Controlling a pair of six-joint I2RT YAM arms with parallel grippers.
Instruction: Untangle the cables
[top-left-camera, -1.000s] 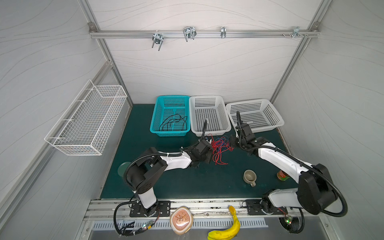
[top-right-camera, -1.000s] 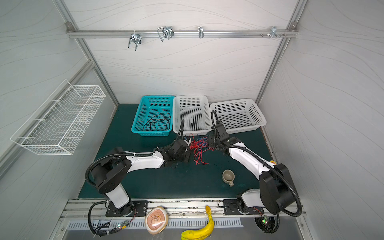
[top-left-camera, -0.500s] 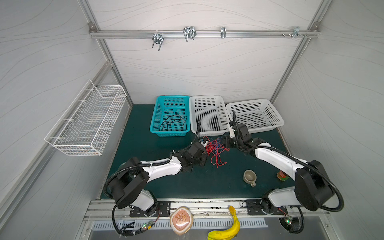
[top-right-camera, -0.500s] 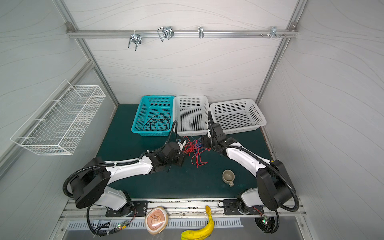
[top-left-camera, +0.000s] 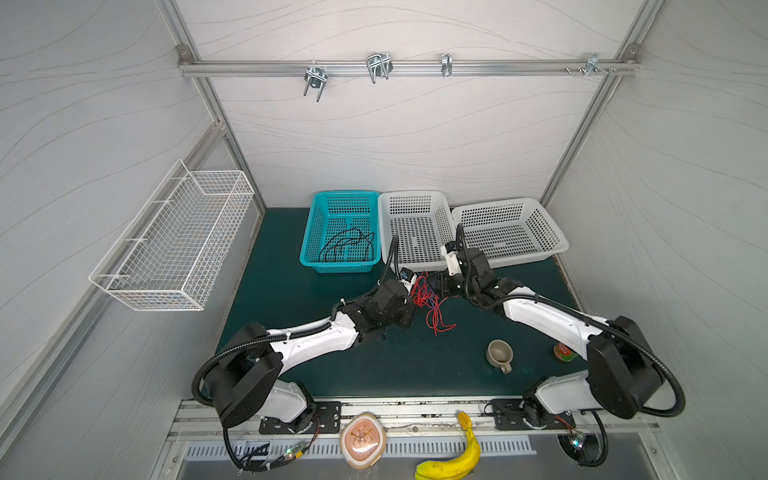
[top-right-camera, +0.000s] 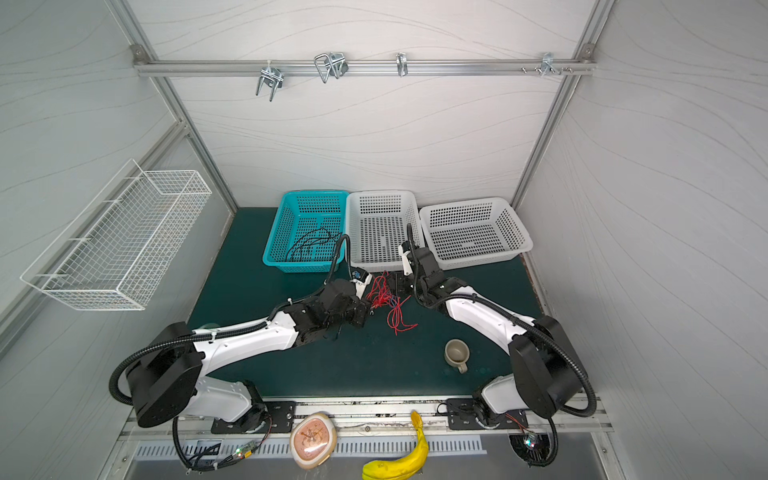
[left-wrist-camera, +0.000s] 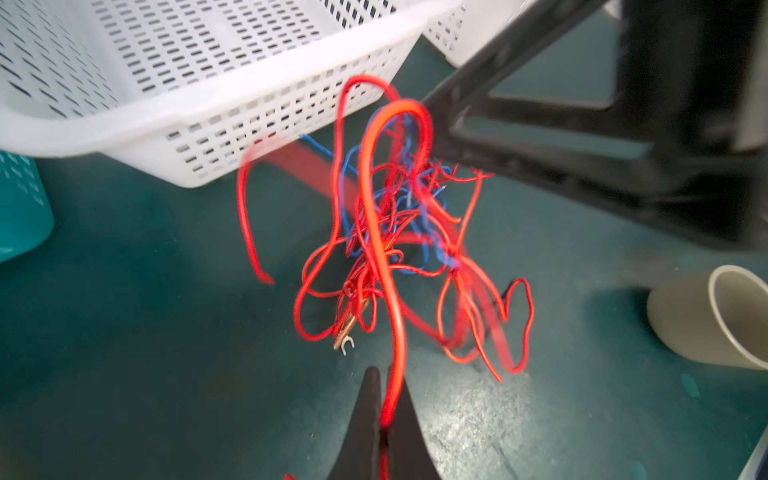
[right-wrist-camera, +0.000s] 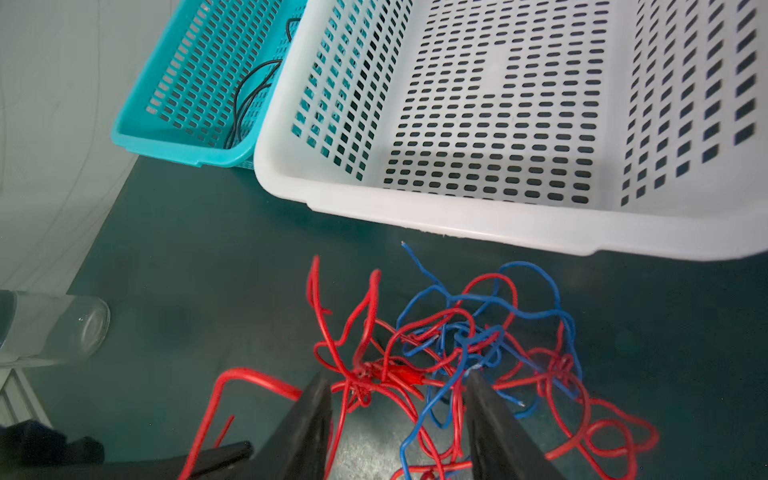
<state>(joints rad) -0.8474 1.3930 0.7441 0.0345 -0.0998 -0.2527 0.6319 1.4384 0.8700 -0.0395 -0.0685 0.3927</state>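
the cables (right-wrist-camera: 457, 328) have glossy plastic sheathing, the basket (right-wrist-camera: 498, 226) is smooth plastic, the table mat (right-wrist-camera: 187, 257) matt and scuffed.

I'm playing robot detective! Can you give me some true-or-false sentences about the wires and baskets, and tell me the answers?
1. The left gripper pinches a red cable. True.
2. The black cables lie in a white basket. False: they are in the teal basket.
3. The right gripper is open, with the red and blue tangle between its fingers. True.
4. The banana sits on the green mat. False: it lies on the metal ledge in front.
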